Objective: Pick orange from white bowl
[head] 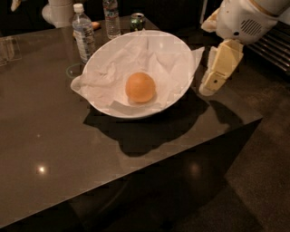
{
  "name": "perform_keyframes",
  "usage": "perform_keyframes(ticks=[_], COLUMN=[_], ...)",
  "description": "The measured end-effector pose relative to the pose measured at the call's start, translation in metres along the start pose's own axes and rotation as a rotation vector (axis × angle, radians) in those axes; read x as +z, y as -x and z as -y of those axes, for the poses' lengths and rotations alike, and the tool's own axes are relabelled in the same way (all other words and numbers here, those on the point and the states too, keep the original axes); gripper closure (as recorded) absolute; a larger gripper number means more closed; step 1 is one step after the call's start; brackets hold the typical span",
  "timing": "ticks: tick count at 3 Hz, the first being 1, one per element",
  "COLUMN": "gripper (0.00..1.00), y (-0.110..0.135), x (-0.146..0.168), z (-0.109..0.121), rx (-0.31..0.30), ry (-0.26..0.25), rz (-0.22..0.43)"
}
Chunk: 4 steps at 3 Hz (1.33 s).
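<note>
The orange [140, 87] lies in the middle of the white bowl [149, 112], resting on crumpled white paper. The bowl stands tilted on the dark table, towards its back right. My gripper [216, 74], cream-coloured under a white arm housing, hangs at the upper right. It is just outside the bowl's right rim, above the table surface, about level with the orange and well to its right. It holds nothing that I can see.
Two clear water bottles [84, 36] [112, 18], a can [137, 20] and a white object [59, 11] stand behind the bowl. A clear glass [9, 47] is at the far left. The table's right corner [259, 120] drops off below the gripper.
</note>
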State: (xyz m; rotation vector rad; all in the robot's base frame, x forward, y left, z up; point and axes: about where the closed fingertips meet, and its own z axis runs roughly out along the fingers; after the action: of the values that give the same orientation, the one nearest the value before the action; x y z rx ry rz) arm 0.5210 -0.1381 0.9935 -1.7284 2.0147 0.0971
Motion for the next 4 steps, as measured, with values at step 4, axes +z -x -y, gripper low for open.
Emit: perform_keyframes(ticks=[4], gripper=[0.0], y=[0.077], x=[0.055], z=[0.023], rx=[-0.109], ry=[0.104], rz=[0.13])
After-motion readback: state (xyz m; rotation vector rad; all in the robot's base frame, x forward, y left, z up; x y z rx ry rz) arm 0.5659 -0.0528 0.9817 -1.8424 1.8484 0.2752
